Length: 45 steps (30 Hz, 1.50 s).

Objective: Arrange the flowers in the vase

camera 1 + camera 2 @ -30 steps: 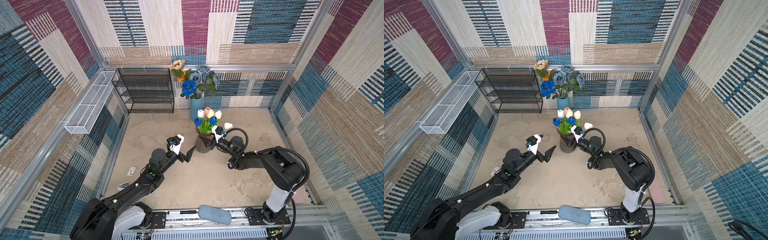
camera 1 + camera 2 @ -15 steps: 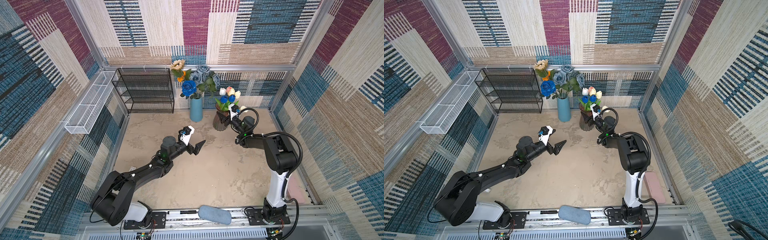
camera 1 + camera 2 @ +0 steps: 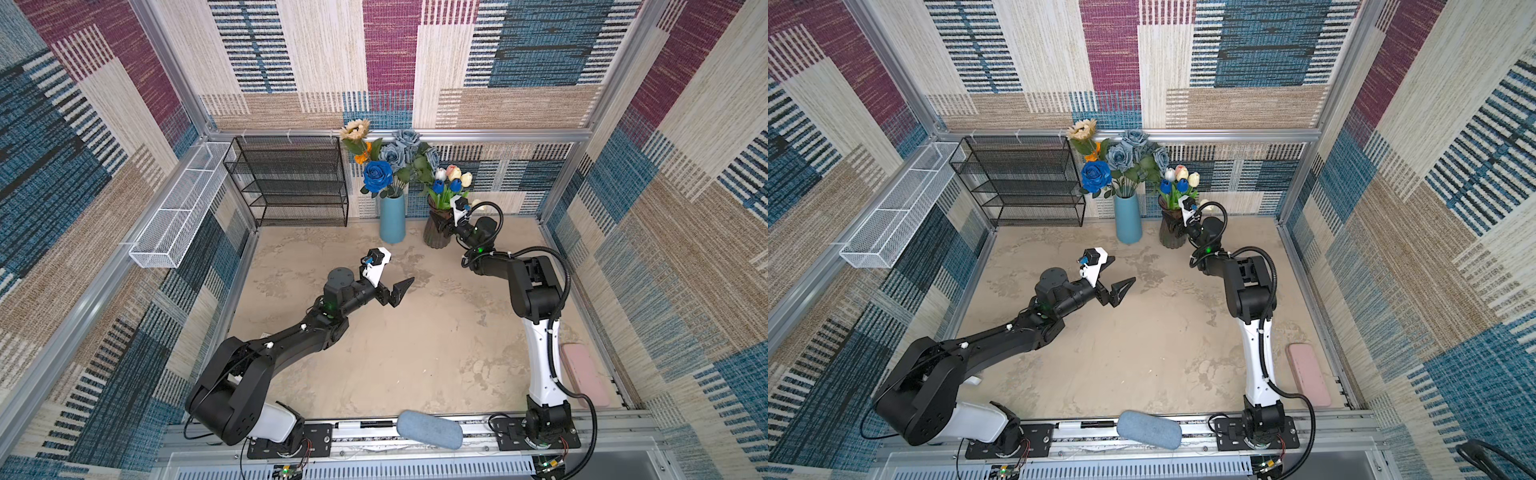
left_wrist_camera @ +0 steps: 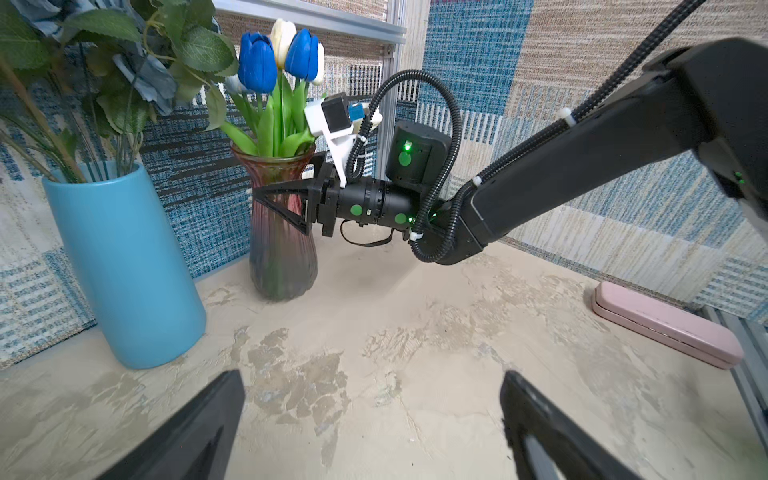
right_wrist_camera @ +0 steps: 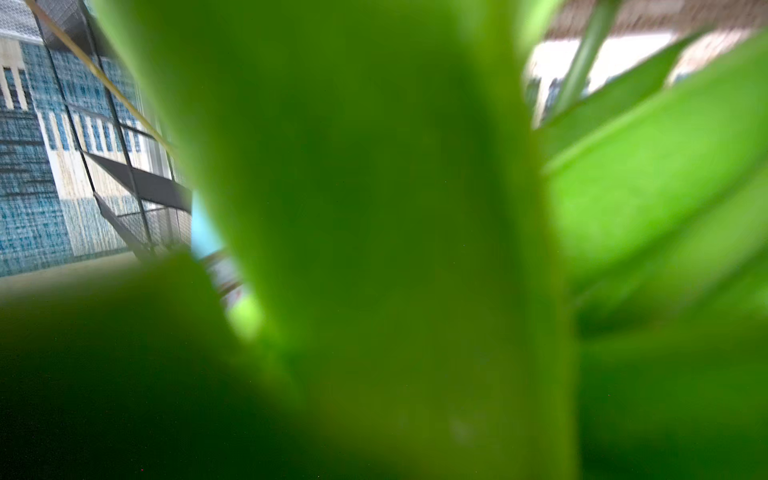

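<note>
Tulip vase (image 3: 434,232) moved beside blue vase (image 3: 392,220), right jaws gripping it, left jaws open, leaves (image 5: 374,208) seemingly masking camera (image 4: 332,118)

My left arm (image 3: 291,336) reaches out low, jaws wide and empty; my right arm (image 3: 536,291) stretches forward, jaws clamped round the dark vase (image 4: 282,257).

Against back wall (image 3: 519,166): dusty-blue roses (image 3: 400,153), deep-blue rose (image 3: 377,175), cream sunflower (image 3: 354,129), orange marigold (image 3: 362,158) stood upright in light-blue vase (image 3: 392,222). Just beside it, white, pink, yellow, blue tulips (image 3: 451,183), green-leaved, upright in dark ribbed glass vase (image 3: 433,235).
</note>
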Available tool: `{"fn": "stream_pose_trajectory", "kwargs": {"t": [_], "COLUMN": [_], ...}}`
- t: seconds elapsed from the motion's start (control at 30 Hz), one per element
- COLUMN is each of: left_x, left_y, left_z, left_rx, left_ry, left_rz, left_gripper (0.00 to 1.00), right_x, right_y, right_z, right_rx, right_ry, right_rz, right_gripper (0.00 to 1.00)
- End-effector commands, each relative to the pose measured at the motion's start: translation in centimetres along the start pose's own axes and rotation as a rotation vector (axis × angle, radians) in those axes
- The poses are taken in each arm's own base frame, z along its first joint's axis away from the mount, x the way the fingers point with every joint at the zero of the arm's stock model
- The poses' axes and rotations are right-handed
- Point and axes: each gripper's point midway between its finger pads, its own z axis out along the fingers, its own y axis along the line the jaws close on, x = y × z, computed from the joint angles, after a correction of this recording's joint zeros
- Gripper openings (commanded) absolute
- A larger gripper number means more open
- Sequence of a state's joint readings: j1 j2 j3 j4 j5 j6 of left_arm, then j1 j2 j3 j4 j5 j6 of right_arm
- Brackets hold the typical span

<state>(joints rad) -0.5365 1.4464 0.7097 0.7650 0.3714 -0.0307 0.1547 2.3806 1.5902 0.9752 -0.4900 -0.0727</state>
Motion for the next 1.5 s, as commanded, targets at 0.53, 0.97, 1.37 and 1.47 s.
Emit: {"fn": "stream_pose_trajectory", "kwargs": {"t": [0.53, 0.97, 1.37, 1.47], "left_x": [-1.1, -2.5, -2.1, -1.3], "left_y": [0.6, 1.1, 2.2, 5.3], "left_z": [-1.0, -2.8, -6.2, -8.9], "left_rx": [-0.054, -0.110, -0.243, -0.467], "left_ry": [0.006, -0.005, -0.071, -0.110], "left_rz": [0.046, 0.088, 0.112, 0.102], "left_gripper": [0.99, 0.99, 0.99, 0.99], "right_x": [-3.0, -3.3, -5.6, -7.5], "right_y": [0.1, 0.9, 4.1, 5.9], "right_z": [-1.4, -5.8, -13.4, -16.1], "right_rx": [0.017, 0.103, 0.150, 0.153], "right_ry": [-0.119, -0.105, -0.102, -0.092], "right_rz": [-0.097, -0.087, -0.053, -0.022], "right_gripper": [1.00, 1.00, 1.00, 1.00]}}
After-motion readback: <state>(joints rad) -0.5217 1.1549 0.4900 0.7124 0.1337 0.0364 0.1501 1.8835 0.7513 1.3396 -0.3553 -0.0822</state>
